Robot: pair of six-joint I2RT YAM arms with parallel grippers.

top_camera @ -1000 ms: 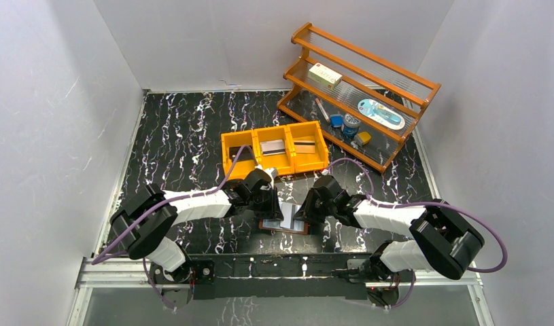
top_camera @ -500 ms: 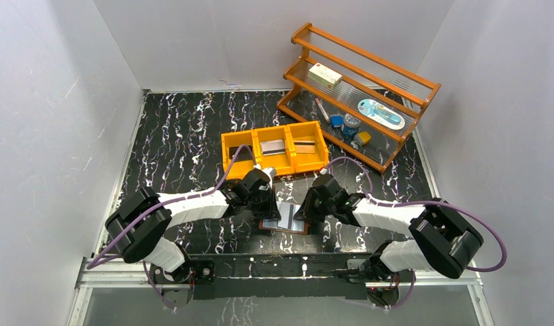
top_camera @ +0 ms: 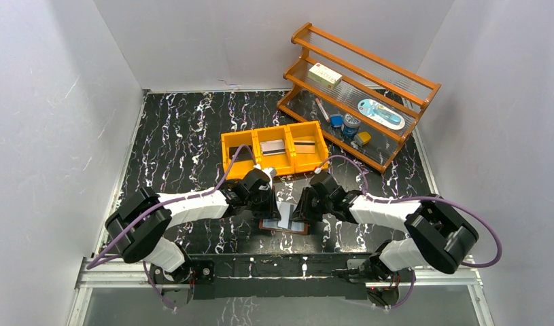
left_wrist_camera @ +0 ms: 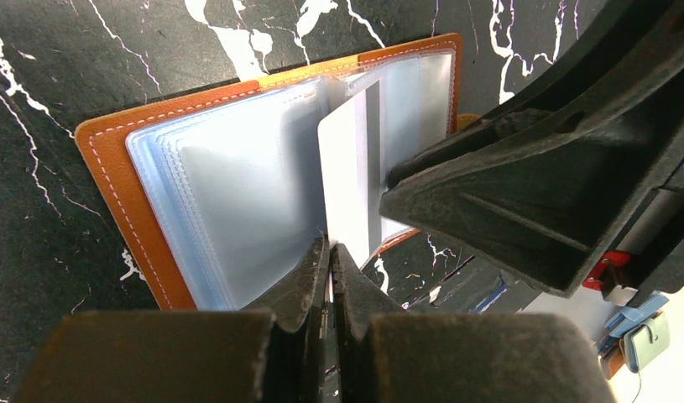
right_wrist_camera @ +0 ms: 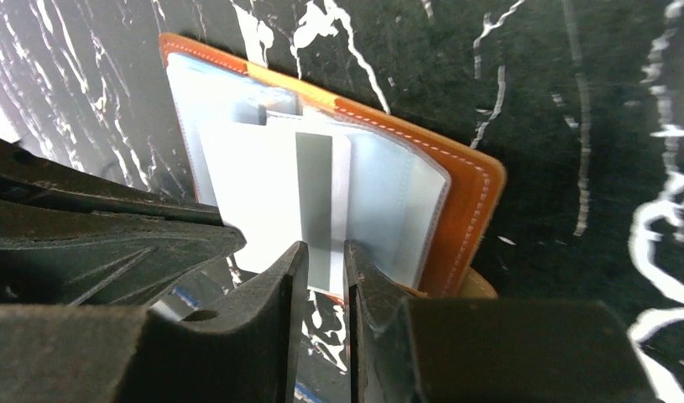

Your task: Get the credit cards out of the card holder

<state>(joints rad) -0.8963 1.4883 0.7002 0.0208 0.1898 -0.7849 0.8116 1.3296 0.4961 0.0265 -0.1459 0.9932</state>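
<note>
Card holder [left_wrist_camera: 107, 176]: spread open for reach.
Left end effector [left_wrist_camera: 330, 252]: closed at 9 o'clock, steadying it, we judge.
Right end effector [right_wrist_camera: 327, 256]: barely parted, empty, over the raised credit card [right_wrist_camera: 313, 185].

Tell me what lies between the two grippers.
The open card holder with a credit card poking out, seen in the top view.

No lettering can be read anywhere; print on the pale box [top_camera: 325, 75] is too small.

Open card holder [top_camera: 285, 223], left end effector [top_camera: 270, 206], right end effector [top_camera: 300, 212] over it, orange bin [top_camera: 274, 131] behind
</note>
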